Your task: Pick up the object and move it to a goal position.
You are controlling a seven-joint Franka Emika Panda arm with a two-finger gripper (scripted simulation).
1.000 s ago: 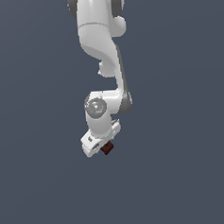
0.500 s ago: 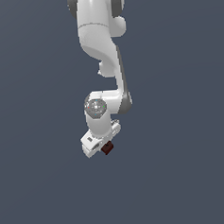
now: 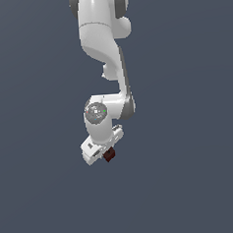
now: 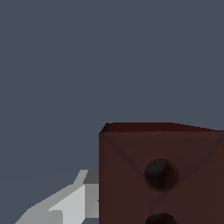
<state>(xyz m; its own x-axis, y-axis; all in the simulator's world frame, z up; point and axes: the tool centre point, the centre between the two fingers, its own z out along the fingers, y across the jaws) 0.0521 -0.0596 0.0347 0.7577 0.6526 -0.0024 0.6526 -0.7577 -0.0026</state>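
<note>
Gripper point(image 3: 107, 153) fingers of the white Franka arm are seen pinching the small dark reddish-brown rectangular block point(image 3: 109, 155), which shows just under the white hand in the exterior view. In the wrist view the block point(image 4: 162, 175) fills much of the picture close to the camera, two dark round holes marking the face turned toward it, and one pale grey finger point(image 4: 65, 203) is pressed against its side; the other finger is out of view. No table or goal marker can be made out against the flat grey-blue background, so it cannot be told how high the block is carried or how near the goal lies.

The step in hand is judged to be the carry toward the goal. It would be done well if the squeeze were kept firm throughout, the wrist were held at a steady tilt so the block is not twisted between the pads, and the arm were moved smoothly, without jerks, slowing near the goal.
</note>
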